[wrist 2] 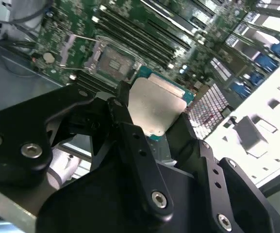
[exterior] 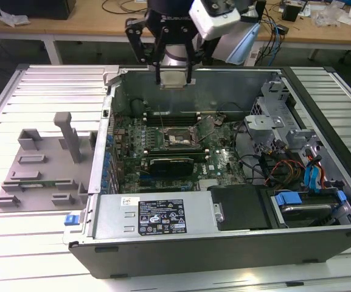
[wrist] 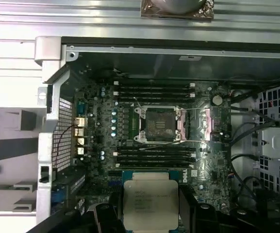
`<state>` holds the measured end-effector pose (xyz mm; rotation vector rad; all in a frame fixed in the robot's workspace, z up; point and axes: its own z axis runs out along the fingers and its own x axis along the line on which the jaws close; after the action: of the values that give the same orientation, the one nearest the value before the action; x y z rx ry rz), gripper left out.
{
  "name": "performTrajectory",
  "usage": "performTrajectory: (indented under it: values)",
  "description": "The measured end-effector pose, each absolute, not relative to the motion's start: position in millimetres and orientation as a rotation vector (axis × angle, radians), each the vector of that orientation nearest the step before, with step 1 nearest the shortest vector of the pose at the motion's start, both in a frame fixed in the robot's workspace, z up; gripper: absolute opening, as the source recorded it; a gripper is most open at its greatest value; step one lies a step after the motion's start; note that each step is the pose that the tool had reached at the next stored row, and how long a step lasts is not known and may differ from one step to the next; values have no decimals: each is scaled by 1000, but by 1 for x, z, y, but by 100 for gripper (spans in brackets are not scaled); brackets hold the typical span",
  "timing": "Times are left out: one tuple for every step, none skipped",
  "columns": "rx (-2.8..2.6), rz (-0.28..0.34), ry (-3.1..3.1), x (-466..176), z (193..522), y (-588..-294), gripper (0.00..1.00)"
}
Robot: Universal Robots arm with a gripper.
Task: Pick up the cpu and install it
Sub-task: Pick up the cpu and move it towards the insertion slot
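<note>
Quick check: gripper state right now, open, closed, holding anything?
Gripper: shut on the cpu, above the open computer case.

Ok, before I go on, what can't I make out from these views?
1. Lower edge of the cpu, second wrist view: covered by the pincer gripping it.
2. Contacts in the socket, exterior view: too small to tell.
3. Board beneath the expansion card, exterior view: hidden by the card.
4. Cpu's underside, both wrist views: faces away from the cameras.
</note>
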<state>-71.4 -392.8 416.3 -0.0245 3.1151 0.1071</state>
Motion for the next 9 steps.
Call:
performTrajectory:
  values:
    - [-25, 107, 3115, -66, 416, -393, 55]
    - [-24, 107, 3115, -66, 416, -393, 55]
    - [-24, 107, 3115, -66, 416, -393, 55]
    - [-24, 108, 3115, -66, 416, -393, 55]
    - [-24, 107, 3115, -65, 414, -393, 55]
    - [-22, 107, 3115, -64, 409, -393, 55]
    - [-21, 107, 3115, -64, 407, -393, 55]
    - [-20, 107, 3115, -63, 403, -392, 55]
    - [-19, 107, 3116, -62, 402, -391, 55]
